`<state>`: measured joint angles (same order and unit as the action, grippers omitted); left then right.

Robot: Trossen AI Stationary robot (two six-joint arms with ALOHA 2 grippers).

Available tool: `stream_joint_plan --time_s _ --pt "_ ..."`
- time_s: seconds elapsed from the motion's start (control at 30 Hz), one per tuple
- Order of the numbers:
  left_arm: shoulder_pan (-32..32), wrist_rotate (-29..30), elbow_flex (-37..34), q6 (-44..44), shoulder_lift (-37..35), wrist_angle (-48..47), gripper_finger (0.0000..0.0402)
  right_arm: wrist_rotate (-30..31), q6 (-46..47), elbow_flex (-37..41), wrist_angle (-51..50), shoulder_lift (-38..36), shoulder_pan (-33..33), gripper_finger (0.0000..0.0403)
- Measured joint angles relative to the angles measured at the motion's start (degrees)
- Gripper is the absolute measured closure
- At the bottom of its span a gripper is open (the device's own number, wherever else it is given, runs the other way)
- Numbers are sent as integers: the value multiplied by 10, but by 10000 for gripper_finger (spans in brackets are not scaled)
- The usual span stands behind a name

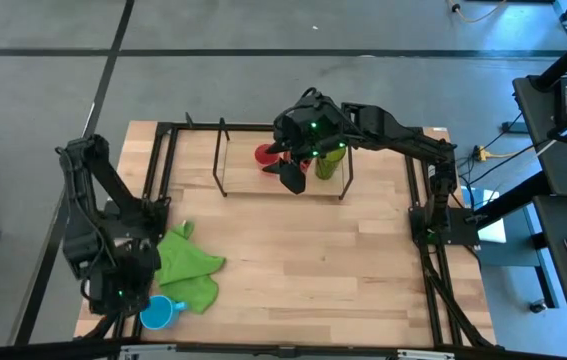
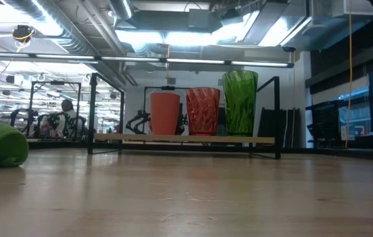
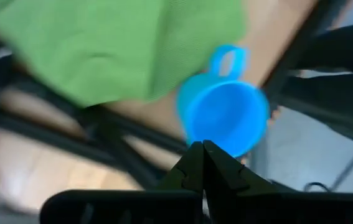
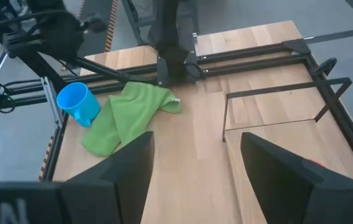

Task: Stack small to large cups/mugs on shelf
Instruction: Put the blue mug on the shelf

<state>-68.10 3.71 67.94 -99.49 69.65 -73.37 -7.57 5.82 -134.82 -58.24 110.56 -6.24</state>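
Note:
Three cups stand on their bases in a row on the shelf (image 2: 107,139): a small red cup (image 2: 165,113), a red-orange translucent tumbler (image 2: 202,110) and a taller green translucent tumbler (image 2: 240,102). In the high view the red cup (image 1: 265,154) and the green tumbler (image 1: 327,166) show beside my right gripper (image 1: 296,172), which hovers open and empty over the shelf (image 1: 221,160). The light-blue mug (image 1: 160,312) sits at the table's near left corner, next to the green cloth (image 1: 189,266). My left gripper (image 3: 202,149) is shut just above the mug (image 3: 223,115).
The green cloth (image 4: 129,115) lies crumpled on the near left of the table, between the mug (image 4: 78,102) and the open middle. The black metal frame (image 1: 163,170) runs around the tabletop. The shelf's upright end rods (image 4: 276,93) stand at the far side.

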Motion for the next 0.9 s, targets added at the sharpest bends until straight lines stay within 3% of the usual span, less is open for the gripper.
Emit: stream_joint_plan --time_s 0.13,0.27,0.63,0.9 --pt "0 20 0 66 35 76 401 0 -1 0 2 0 0 163" --pt "1 -5 0 111 69 83 401 0 -1 0 2 0 0 163" --pt "33 -17 0 100 101 68 401 0 -1 0 1 0 -15 163" --pt "28 -25 -8 78 122 31 339 4 0 0 -19 0 -20 163"
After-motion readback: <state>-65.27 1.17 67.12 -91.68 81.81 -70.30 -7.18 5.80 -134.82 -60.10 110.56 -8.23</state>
